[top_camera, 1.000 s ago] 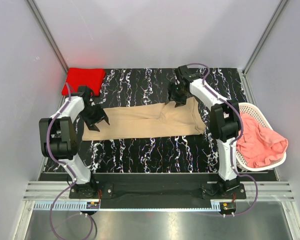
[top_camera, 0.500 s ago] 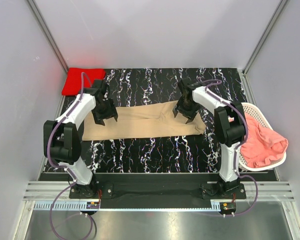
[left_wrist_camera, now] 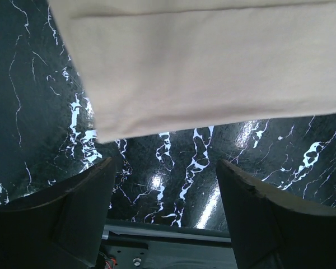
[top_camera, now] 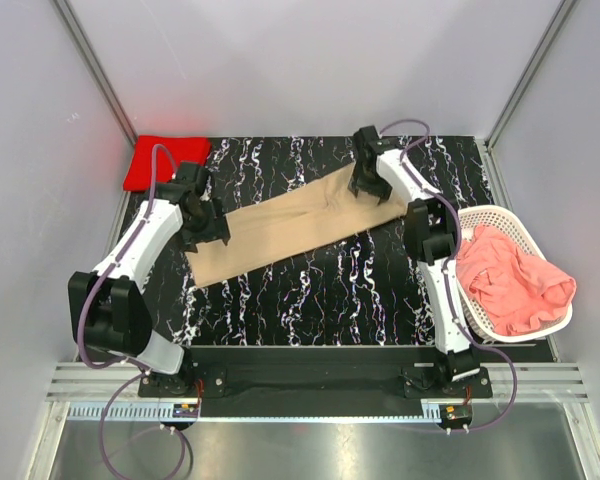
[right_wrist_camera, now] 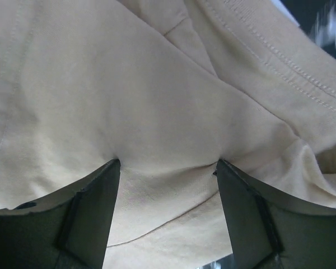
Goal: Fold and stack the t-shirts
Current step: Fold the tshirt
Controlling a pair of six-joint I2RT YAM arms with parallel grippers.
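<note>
The tan t-shirt (top_camera: 290,222), folded into a long strip, lies slantwise on the black marble table (top_camera: 320,295), its right end further back. My left gripper (top_camera: 206,232) is open and empty at the strip's left part; in the left wrist view (left_wrist_camera: 165,165) its jaws stand over bare table, just short of the tan edge (left_wrist_camera: 201,73). My right gripper (top_camera: 365,185) is open, with its fingertips (right_wrist_camera: 113,163) pressed down into the tan cloth (right_wrist_camera: 157,101). The red t-shirt (top_camera: 164,160) lies folded at the back left corner. The salmon-pink t-shirt (top_camera: 510,280) lies crumpled in the basket.
A white lattice basket (top_camera: 488,211) stands at the right edge of the table, beside the right arm. Grey walls close in the back and both sides. The arm bases sit on a rail at the near edge.
The tan strip has swung from lying level to slanted, its right end moved toward the back. My right gripper moved back with it. My left gripper shifted slightly along the left end.
</note>
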